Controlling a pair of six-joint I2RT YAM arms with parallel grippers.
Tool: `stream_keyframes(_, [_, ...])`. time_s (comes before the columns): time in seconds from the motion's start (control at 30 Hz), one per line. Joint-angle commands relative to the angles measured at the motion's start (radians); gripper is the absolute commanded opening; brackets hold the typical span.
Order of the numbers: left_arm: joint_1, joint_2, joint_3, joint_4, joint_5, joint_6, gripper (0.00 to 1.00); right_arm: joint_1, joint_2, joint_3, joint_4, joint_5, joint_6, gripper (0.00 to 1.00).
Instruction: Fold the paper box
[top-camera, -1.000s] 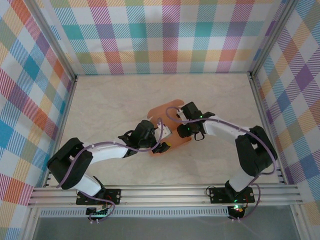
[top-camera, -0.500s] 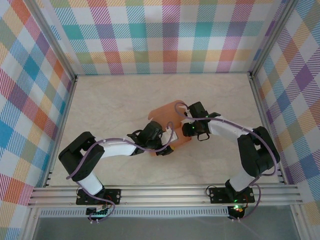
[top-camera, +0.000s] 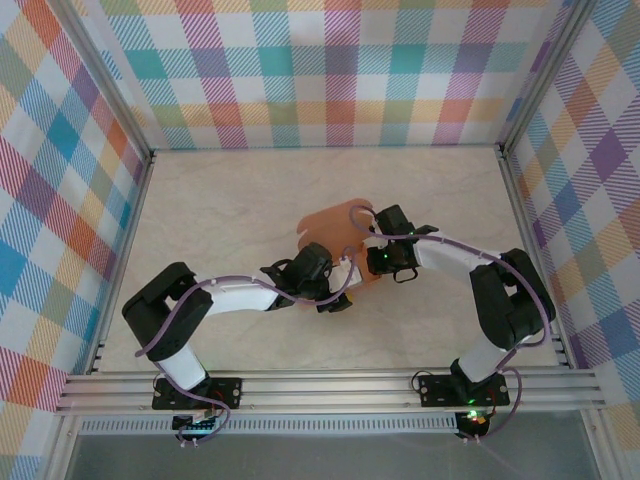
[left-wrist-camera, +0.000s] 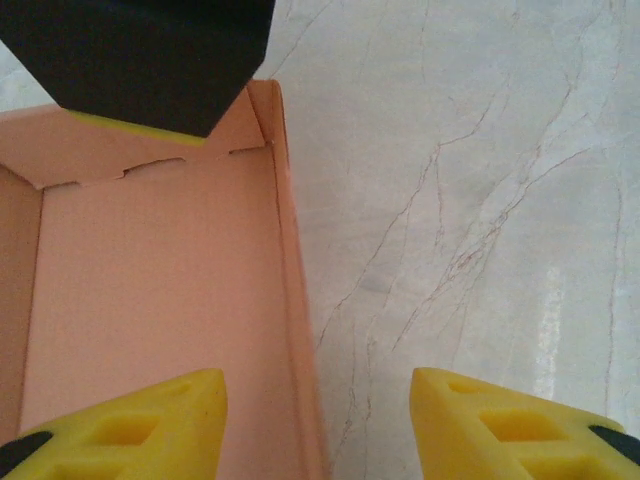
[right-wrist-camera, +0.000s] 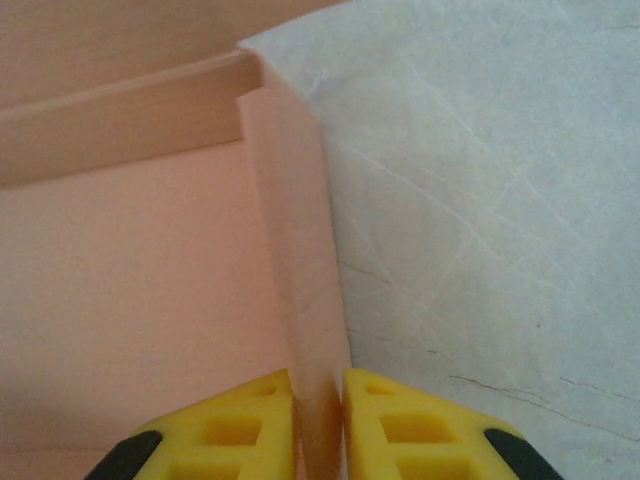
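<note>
Both arms wear white shells between black joint housings: the left arm (top-camera: 235, 297) and the right arm (top-camera: 450, 262). A thin purple cable (top-camera: 205, 285) runs along each. Small green lights (top-camera: 385, 263) glow on the right one. The left gripper (left-wrist-camera: 318, 430) and right gripper (right-wrist-camera: 318, 425) have yellow fingers (left-wrist-camera: 130, 420) with moulded recesses and black ends.

In the top view, the left arm (top-camera: 230, 295) has stretched further toward the centre. Its elbow has swung in from the far lower left, and the left gripper (top-camera: 343, 287) has slid right along the lower edge of the paper box (top-camera: 330, 228). The right gripper (top-camera: 377, 262) has shifted slightly right. The box's lower-left corner peeks out below the left wrist.
</note>
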Motion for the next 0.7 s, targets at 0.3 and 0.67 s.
stream_keyframes(0.3, [0.000,0.060,0.039,0.006,-0.076,-0.059,0.44,0.005,0.017,0.023,-0.027,0.002,-0.014,0.19])
stream_keyframes(0.67, [0.031,0.149,0.103,0.007,-0.229,-0.226,0.35,0.015,0.027,0.038,-0.067,0.018,-0.045,0.18])
